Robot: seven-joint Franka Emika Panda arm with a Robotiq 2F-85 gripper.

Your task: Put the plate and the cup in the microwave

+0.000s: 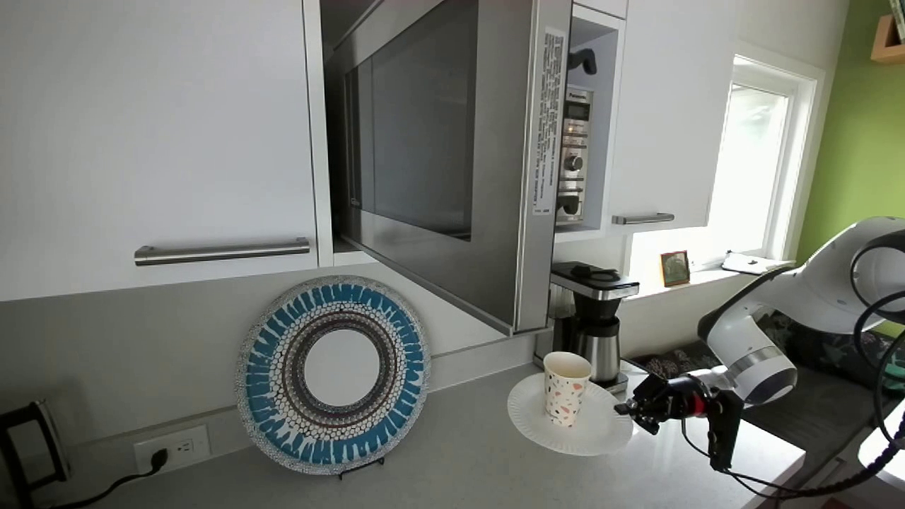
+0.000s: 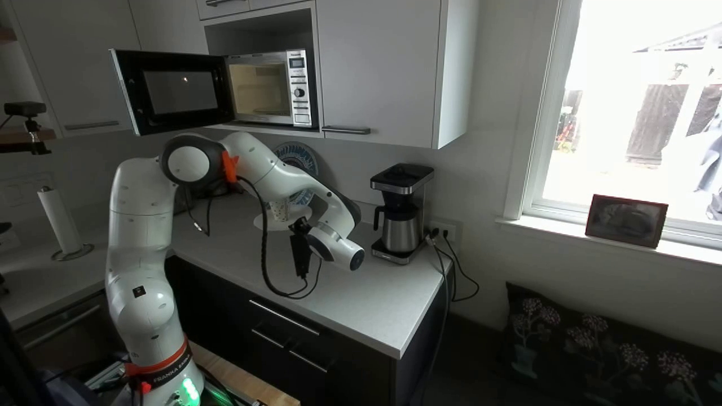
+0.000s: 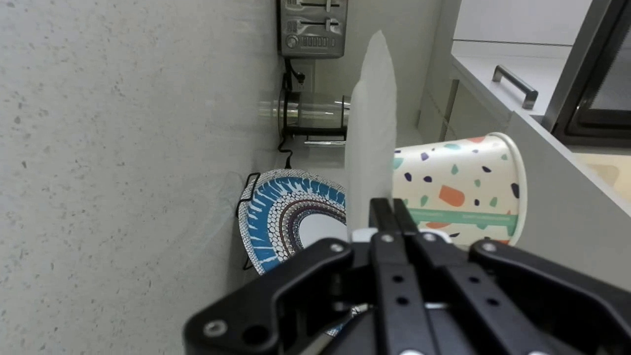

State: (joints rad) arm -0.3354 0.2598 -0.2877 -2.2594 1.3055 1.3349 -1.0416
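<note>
Tool (image 3: 393, 203) pinching rim of white paper plate (image 1: 597, 428), jaws pressing tight together; plate hanging raised above table (image 1: 459, 459). Patterned paper cup (image 1: 565, 389) standing upright on plate. Microwave (image 2: 300, 107) sitting higher in both exterior views, door (image 2: 175, 93) standing open. Exterior view showing coffee maker (image 2: 401, 217) standing on table, right of plate, and blue-ringed dish (image 2: 299, 155) leaning at far side, partly hiding behind arm (image 2: 140, 225).

Counter (image 2: 366, 304), pale grey, speckled: beneath pincer (image 3: 392, 207). Drawers (image 2: 242, 324), dark, long bar handles (image 2: 285, 317): under counter, lower than pincer. Cabinets (image 2: 378, 67), white, flat-fronted: above pincer. Window (image 2: 626, 118), white-framed, brightly daylit: right of and above pincer, both exterior views. Green wall (image 1: 855, 141): farther right of pincer, past window.
</note>
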